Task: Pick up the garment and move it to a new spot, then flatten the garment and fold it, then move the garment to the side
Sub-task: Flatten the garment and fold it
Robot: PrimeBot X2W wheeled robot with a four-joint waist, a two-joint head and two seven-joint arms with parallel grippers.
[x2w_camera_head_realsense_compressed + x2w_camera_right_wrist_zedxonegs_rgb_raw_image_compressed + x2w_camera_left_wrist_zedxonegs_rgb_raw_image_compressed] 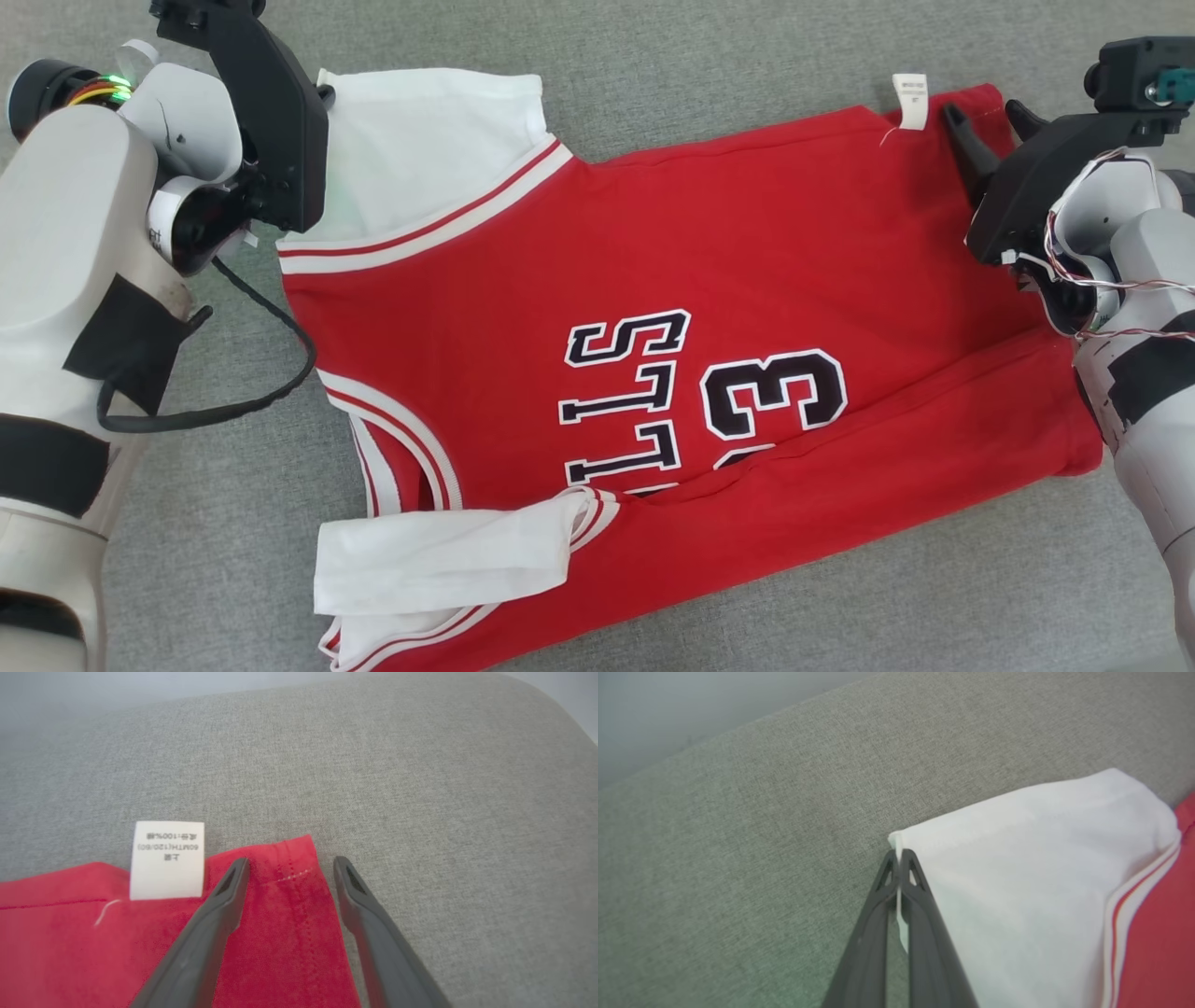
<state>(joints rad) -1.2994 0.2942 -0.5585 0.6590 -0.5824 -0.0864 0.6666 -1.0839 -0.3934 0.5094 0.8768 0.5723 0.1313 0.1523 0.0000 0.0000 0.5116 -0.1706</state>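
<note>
**A:** Head view?
**B:** The jersey lies on the grey surface, mostly spread, its 6 o'clock edge already folded over. My left gripper sits at 10 o'clock on the white sleeve, my right gripper at 2 o'clock by the hem corner.
**A:** Left wrist?
**B:** Fingers pressed together, pinching the sleeve's corner.
**A:** Right wrist?
**B:** Spread, straddling the red corner beside the label, not yet closed. I judge we're mid-fold; finishing it and moving the jersey aside remain.

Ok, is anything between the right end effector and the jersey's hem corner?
Nothing visible does. The open right end effector straddles the jersey's red hem corner; the care label lies off to one side.
</note>
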